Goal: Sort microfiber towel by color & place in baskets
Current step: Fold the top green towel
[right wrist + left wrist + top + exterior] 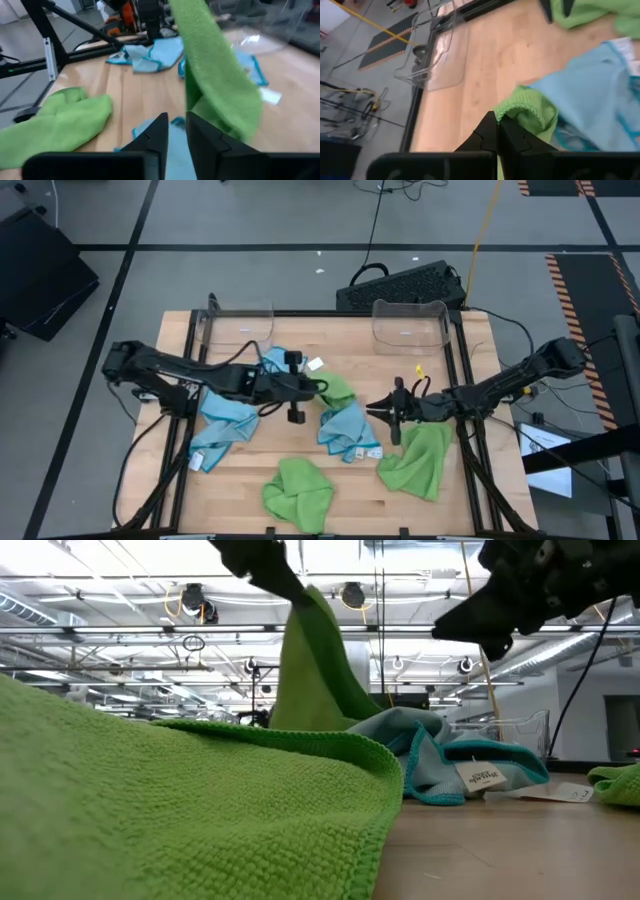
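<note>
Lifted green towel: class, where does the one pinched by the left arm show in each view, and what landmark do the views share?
High view: lifted green towel at table centre, at the left gripper.
Low view: hanging top centre.
Left wrist view: bunched at the fingertips.
Right wrist view: draping down, centre-right.
Shared landmark: the blue towel lying just beneath it.

Nubby cloth towel [150, 810], wooden table [300, 350]
</note>
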Available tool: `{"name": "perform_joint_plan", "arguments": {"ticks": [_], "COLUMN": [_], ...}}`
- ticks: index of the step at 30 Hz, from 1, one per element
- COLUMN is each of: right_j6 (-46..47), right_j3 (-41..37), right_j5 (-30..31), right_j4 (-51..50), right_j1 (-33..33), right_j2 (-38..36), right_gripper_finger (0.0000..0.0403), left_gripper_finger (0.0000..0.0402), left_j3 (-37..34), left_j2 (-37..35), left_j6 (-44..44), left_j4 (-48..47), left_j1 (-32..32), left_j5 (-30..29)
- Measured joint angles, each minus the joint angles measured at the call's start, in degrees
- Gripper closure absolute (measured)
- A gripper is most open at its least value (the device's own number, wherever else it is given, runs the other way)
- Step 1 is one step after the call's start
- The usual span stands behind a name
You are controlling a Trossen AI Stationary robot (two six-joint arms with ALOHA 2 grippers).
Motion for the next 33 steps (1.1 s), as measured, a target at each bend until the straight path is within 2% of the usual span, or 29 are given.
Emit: {"name": "perform_joint_plan", "arguments": {"ticks": [5,13,17,22,25,29,33], "right_j6": [-5.8,-13.8,-14.9,-12.6,-11.9,-13.7,-14.1], "right_j3": [3.7,16.5,19.3,20.1,20.1,20.1,19.8], "right_j5": [5.7,15.4,20.5,21.7,22.5,26.5,25.9], "right_j4": [6.4,6.3,6.3,6.4,6.8,6.9,6.5], "right_j1": [2.8,5.4,5.7,6.3,7.0,8.2,8.1], "right_j2": [8.2,21.8,25.9,28.0,28.5,28.6,29.0], "right_gripper_finger": [0.0282,0.0197,0.0190,0.0189,0.0189,0.0189,0.0189], "left_gripper_finger": [0.0401,0.0401,0.0401,0.0401,0.0401,0.0401,0.0401], "left_j3": [-1.4,-1.4,-1.4,-1.4,-1.4,-1.3,-1.3], "left_j2": [-2.0,-2.0,-2.0,-2.0,-4.0,-7.0,-9.6], "left_j6": [-2.6,-5.1,-6.6,-4.9,-4.5,-5.4,-5.7], "left_j4": [-0.2,1.7,1.8,3.6,3.4,2.4,3.0], "left_j1": [-2.1,-3.0,-4.8,-7.4,-8.3,-8.7,-8.7], "left_j5": [0.0,-0.1,-0.3,-1.9,-2.1,-2.2,-1.8]}}
